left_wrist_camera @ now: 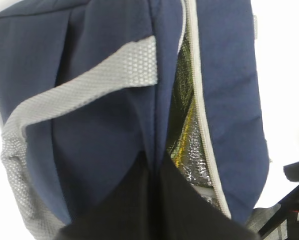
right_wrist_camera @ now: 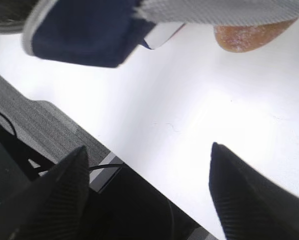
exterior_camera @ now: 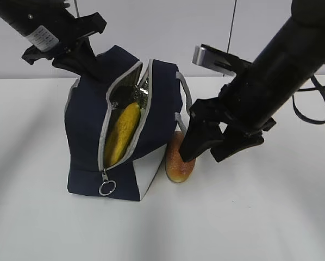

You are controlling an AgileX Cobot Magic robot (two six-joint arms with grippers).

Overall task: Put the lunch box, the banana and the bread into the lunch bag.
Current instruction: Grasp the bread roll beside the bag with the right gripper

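The navy lunch bag [exterior_camera: 86, 125] stands on the white table with its zipper open. The yellow banana [exterior_camera: 123, 133] lies inside against the silver lining. The golden-brown bread [exterior_camera: 177, 163] rests on the table against the bag's right side. My left gripper [exterior_camera: 89, 65] is shut on the bag's upper fabric edge [left_wrist_camera: 154, 165] beside the opening. My right gripper [exterior_camera: 201, 154] is open and empty just right of the bread, above the table. In the right wrist view the gripper [right_wrist_camera: 148, 148] is open, with the bread [right_wrist_camera: 249, 35] beyond it. The lunch box is out of view.
The zipper's ring pull [exterior_camera: 107, 188] hangs at the bag's lower front. A grey strap handle [left_wrist_camera: 89, 85] crosses the bag's side. The table's front edge [right_wrist_camera: 139, 165] and the floor show below the right gripper.
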